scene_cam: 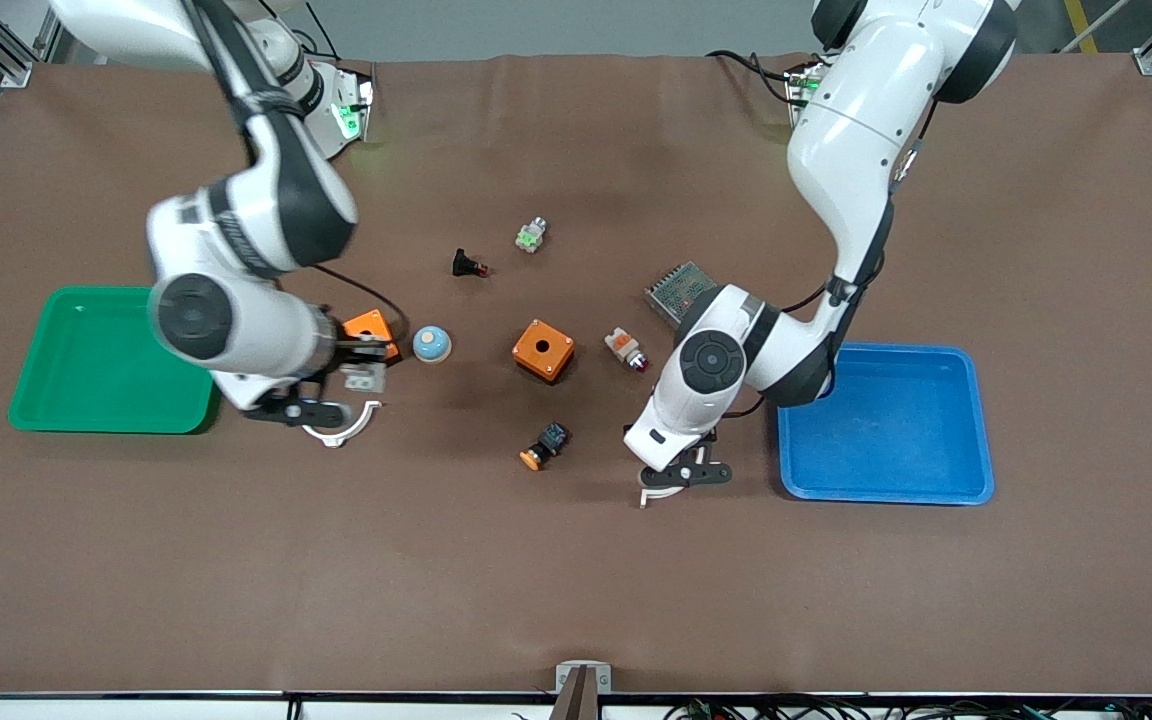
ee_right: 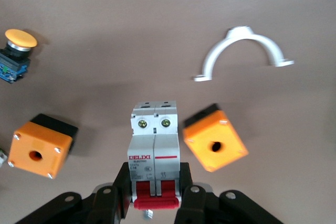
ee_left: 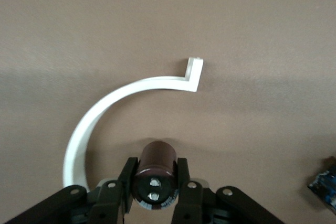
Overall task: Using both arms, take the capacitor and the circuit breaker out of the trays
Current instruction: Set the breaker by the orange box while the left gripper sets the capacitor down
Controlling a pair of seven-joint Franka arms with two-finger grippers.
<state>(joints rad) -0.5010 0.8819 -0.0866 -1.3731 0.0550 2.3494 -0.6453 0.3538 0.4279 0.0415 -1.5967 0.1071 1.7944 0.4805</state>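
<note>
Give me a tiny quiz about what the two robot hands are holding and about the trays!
1. True or false: the left hand is shut on the capacitor.
2. Pick one: the right hand holds A) a spoon, B) the breaker, C) a cup.
3. Fill the gap: the tray at the left arm's end of the table is ____.

Key: 1 true; 2 B; 3 blue.

Breaker front face: red "DELIXI" brand; smaller print beneath unreadable; no other readable text
</note>
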